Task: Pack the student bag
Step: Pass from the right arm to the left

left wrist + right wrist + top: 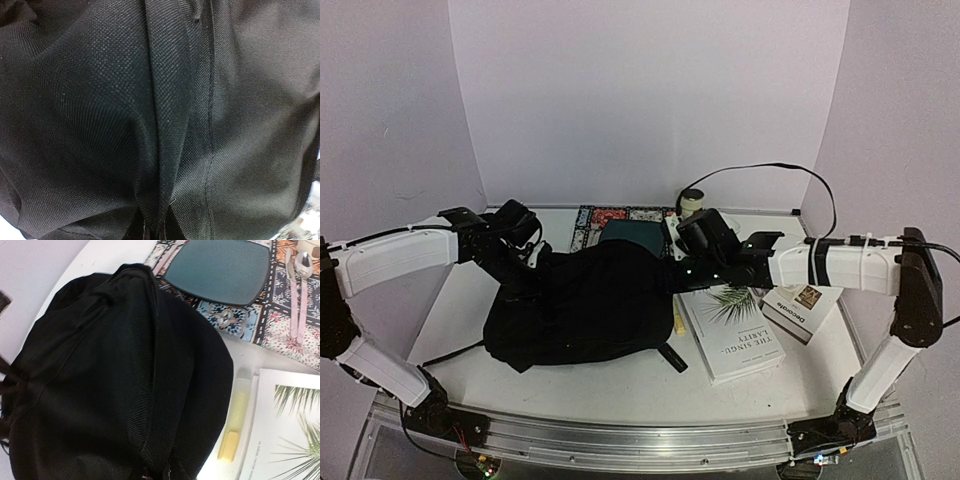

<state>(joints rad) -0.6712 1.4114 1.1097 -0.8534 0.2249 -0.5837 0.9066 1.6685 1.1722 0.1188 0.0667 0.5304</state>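
The student bag point(585, 305) is a big black fabric backpack lying in the middle of the table. My left gripper point(527, 256) is at the bag's upper left edge. In the left wrist view black cloth point(100, 115) fills the frame, and the left gripper point(154, 229) is shut on a raised fold of it. My right gripper point(673, 270) is at the bag's upper right edge. In the right wrist view the bag point(100, 390) spreads away from the right gripper point(159, 475), which is shut on a ridge of its fabric.
A patterned placemat point(612, 217) with a teal plate point(220, 270) and a spoon point(302, 287) lies behind the bag. A yellow pen point(232, 432), a white palm-leaf book point(735, 330) and a smaller book point(802, 308) lie to its right. A small pot point(691, 200) stands at the back.
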